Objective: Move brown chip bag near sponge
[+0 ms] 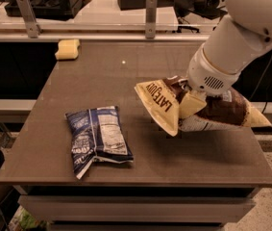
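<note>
The brown chip bag [212, 110] is dark brown with cream-yellow ends and hangs lifted above the right side of the table. My gripper [187, 96] is shut on the brown chip bag near its middle, under the large white arm. The bag's cream end with lettering points left. The sponge [67, 49], a small pale yellow block, lies at the table's far left corner, well away from the bag and the gripper.
A dark blue and white snack bag [97, 139] lies on the front left of the brown table [126, 81]. A rail with two metal posts [151, 16] runs behind the table's far edge. The table's right edge is under the lifted bag.
</note>
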You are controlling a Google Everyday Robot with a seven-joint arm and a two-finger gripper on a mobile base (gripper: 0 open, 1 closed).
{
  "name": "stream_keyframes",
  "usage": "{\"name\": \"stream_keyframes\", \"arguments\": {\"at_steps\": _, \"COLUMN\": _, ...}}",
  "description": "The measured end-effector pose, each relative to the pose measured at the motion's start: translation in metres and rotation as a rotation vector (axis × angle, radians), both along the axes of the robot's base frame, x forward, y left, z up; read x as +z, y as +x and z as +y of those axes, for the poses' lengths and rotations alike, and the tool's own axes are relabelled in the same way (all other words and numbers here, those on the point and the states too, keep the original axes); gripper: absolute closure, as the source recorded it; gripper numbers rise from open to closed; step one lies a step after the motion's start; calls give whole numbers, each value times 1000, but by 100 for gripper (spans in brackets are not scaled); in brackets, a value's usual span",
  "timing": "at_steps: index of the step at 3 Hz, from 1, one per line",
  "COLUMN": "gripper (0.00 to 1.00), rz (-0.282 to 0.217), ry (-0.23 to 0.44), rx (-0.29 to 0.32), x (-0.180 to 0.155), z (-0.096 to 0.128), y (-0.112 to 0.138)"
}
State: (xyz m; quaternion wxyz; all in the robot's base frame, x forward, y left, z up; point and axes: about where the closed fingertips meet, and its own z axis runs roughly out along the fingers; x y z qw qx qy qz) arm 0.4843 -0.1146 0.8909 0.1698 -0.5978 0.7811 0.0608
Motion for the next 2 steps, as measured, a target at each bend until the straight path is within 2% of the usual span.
{"name": "stream_keyframes", "arguments": {"at_steps": 1, "gripper": 100, "rz": -60, "ry": -53, "rx": -42, "x": 28, "z": -5, "y": 3}}
{"name": "stream_keyframes", "arguments": {"at_steps": 2, "gripper": 100, "rz": -162, "ry": -119, "rx": -59, "x": 68, "z": -5, "y": 21}}
